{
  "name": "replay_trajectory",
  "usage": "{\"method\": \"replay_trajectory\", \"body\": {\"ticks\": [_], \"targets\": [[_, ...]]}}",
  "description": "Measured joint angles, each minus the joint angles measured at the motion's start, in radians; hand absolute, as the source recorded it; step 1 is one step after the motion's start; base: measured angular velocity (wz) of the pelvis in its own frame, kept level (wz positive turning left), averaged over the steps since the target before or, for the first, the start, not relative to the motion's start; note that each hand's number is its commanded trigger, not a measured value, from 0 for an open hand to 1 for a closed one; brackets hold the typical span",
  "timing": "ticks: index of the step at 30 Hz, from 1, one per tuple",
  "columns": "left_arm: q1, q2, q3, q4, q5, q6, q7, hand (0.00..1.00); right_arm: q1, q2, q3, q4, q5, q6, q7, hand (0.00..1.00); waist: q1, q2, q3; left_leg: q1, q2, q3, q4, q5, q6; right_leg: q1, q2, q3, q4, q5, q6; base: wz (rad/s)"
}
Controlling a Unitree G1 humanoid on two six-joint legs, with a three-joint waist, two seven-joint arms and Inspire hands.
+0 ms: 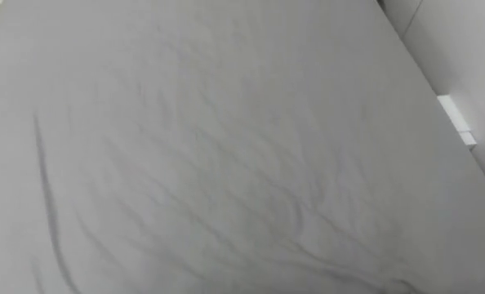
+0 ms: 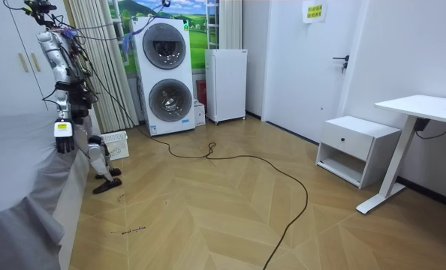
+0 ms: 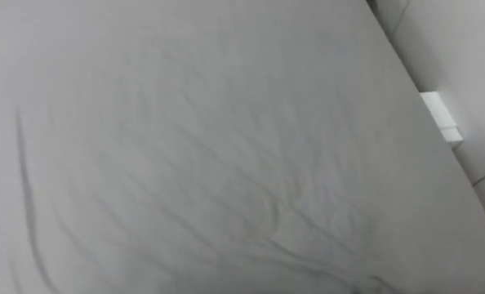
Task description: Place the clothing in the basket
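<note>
In the eye views I look down on a grey, wrinkled bed sheet (image 1: 226,163) with no clothes on it. In the room view I stand at the bed's (image 2: 20,172) edge, facing it, at the room view's left. My left hand (image 2: 64,139) hangs at my side by the bed's edge. A white slatted laundry basket (image 2: 116,145) stands on the floor behind me, near the curtain.
A white wall with a small white box (image 1: 457,118) borders the bed on my right. Stacked washing machines (image 2: 165,75), a white cabinet (image 2: 226,84), a bedside cabinet (image 2: 356,148) and a desk (image 2: 422,112) stand around the wooden floor. A dark cable (image 2: 283,187) trails across it.
</note>
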Motion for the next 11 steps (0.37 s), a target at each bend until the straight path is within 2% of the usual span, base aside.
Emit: {"method": "replay_trajectory", "body": {"ticks": [3, 8, 11], "targets": [[0.003, -0.006, 0.013, 0.0, 0.023, -0.015, -0.005, 0.0, 0.009, 0.004, 0.017, 0.034, -0.028, 0.01, 0.036, 0.0, 0.004, -0.007, 0.0013, 0.014, -0.01, -0.028, -0.001, 0.0, 0.0, 0.024, -0.007, -0.022, 0.001, -0.013, 0.004, 0.26], [0.003, -0.022, 0.025, -0.002, 0.058, -0.021, -0.007, 0.0, 0.017, 0.009, 0.028, 0.049, -0.106, 0.022, 0.063, 0.0, 0.027, -0.007, 0.002, 0.024, -0.012, -0.031, -0.003, 0.0, 0.0, 0.036, -0.007, -0.023, -0.001, -0.015, 0.004, 0.01], [0.005, -0.033, 0.025, -0.001, 0.069, -0.025, -0.007, 0.0, 0.018, 0.009, 0.03, 0.049, -0.112, 0.028, 0.067, 0.0, 0.032, -0.006, 0.0059, 0.036, -0.012, -0.031, -0.004, 0.0, 0.0, 0.046, -0.007, -0.024, -0.001, -0.015, 0.004, 0.0]]}}
